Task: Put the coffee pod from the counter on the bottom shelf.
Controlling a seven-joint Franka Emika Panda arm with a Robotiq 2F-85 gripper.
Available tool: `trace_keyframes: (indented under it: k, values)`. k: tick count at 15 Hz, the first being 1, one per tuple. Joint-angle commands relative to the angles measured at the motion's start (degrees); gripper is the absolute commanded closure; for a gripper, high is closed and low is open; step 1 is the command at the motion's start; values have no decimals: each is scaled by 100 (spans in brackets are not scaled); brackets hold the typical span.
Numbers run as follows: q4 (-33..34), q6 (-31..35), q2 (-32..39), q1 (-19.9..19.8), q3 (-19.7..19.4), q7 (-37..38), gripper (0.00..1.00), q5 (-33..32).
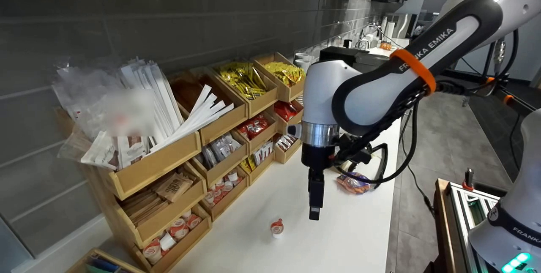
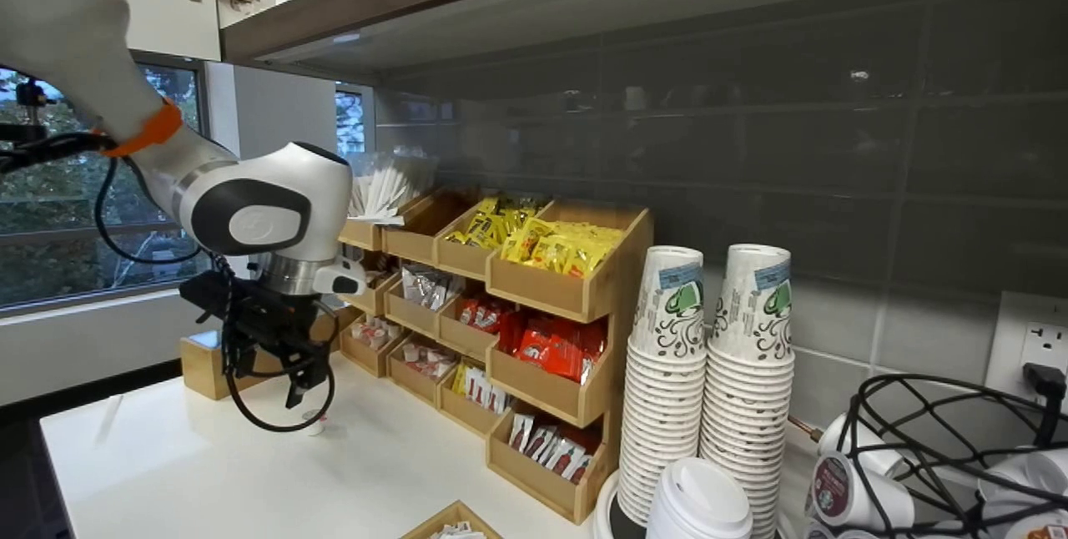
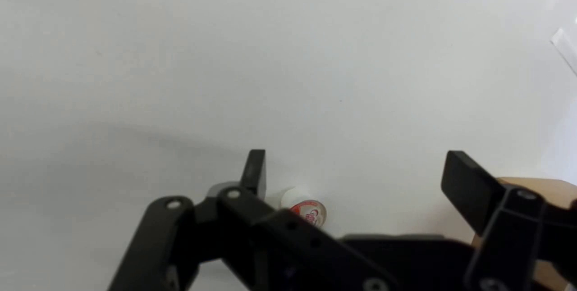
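Fingers (image 3: pixel 471 192) spread well apart, the hand (image 3: pixel 354 167) hovers above the white counter (image 1: pixel 338 239), near the coffee pod (image 1: pixel 277 228) yet apart from it. The pod (white body, reddish lid showing) sits on the counter between its back edge, where a stepped wooden rack (image 1: pixel 228 164) stands, and its long outer edge, nearer the rack. The bottom shelf (image 1: pixel 230 197) holds similar pods (image 1: pixel 178 229) and small packets (image 1: pixel 264 150). Toward the outer edge lies an orange-and-purple bag (image 1: pixel 353 183); two stacks of paper cups (image 2: pixel 663 405) stand just beside the rack.
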Motion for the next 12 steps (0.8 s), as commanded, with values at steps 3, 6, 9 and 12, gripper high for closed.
trace_keyframes:
  k: [3, 6, 9, 12]
  values:
    - [203, -11, 281, -256, 252, -50, 0, -20]
    - [236, -21, 296, -279, 254, -75, 0, -13]
    - [336, 303, 578, -352, 308, -103, 0, 162]
    - [320, 594, 733, -548, 371, -278, 0, 374]
